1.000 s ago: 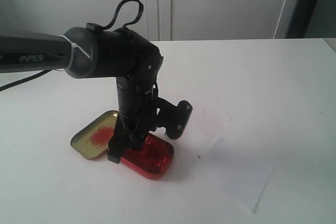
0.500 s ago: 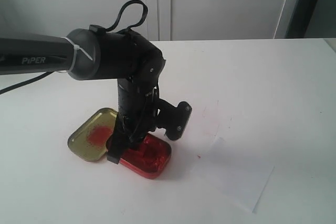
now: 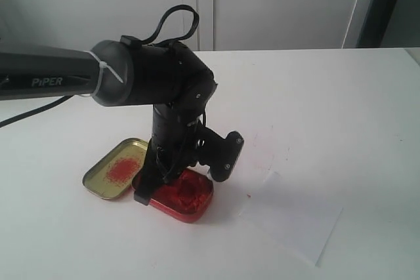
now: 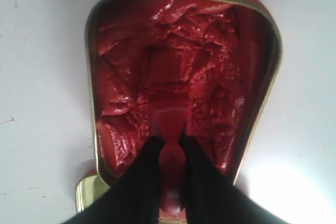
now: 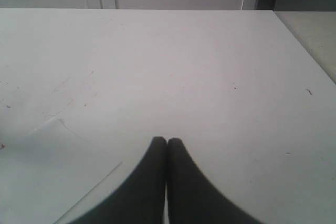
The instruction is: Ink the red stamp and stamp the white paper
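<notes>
Inking underway: left gripper (image 4: 169, 141) jaws pinch red stamp (image 4: 169, 124), base at ink-paste tin (image 4: 210, 77) just beyond the tips. White paper (image 3: 292, 221) shows no imprint; stamping remains. Right gripper (image 5: 167, 142) jaws pressed together.

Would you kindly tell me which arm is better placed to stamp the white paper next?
Left. The left pincer grips the red stamp at the red ink tin, near the white paper; the right pincer is shut and empty.

There was one red stamp (image 4: 170, 123), one white paper (image 3: 292, 219), one red ink tin (image 3: 187, 196), one gold lid (image 3: 110, 175) and two tools, the left tool (image 4: 169, 141) and the right tool (image 5: 167, 142), over one table (image 3: 328, 96).
</notes>
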Controlling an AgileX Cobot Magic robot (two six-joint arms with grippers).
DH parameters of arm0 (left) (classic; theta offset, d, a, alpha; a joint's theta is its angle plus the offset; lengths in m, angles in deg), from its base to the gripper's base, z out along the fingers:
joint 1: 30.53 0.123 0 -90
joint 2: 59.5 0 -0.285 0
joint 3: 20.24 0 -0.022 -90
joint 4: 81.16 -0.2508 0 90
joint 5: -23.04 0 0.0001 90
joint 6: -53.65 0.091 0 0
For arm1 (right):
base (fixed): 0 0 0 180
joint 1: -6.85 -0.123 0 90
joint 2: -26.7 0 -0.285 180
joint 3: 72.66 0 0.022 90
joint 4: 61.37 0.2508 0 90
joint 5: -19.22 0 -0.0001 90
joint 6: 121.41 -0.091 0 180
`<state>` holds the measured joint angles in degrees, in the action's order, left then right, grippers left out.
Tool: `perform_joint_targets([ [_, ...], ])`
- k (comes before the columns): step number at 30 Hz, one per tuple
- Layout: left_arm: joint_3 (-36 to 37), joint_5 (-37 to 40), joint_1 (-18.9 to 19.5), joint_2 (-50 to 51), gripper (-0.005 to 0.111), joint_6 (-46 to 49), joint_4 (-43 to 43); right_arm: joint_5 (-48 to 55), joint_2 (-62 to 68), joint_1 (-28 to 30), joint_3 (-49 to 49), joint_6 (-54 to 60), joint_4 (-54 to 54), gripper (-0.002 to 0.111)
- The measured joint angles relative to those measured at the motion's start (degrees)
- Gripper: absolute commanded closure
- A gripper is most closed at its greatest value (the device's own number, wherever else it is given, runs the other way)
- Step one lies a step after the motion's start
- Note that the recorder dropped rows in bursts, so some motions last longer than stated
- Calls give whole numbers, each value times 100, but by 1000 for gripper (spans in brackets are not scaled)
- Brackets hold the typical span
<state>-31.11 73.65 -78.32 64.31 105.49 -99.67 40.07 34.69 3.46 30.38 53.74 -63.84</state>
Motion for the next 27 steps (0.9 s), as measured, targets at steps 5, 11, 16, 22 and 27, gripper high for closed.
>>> perform_joint_targets([
  [5,0,22,0,-11,107,-31,-35,0,0,0,0,0,0,108],
  [11,0,22,0,-188,107,-37,-49,0,0,0,0,0,0,108],
  [16,0,32,0,-390,107,-198,-49,0,0,0,0,0,0,108],
  [22,0,44,0,-439,107,-604,-39,0,0,0,0,0,0,108],
  [27,0,44,0,-439,107,-901,-39,0,0,0,0,0,0,108],
])
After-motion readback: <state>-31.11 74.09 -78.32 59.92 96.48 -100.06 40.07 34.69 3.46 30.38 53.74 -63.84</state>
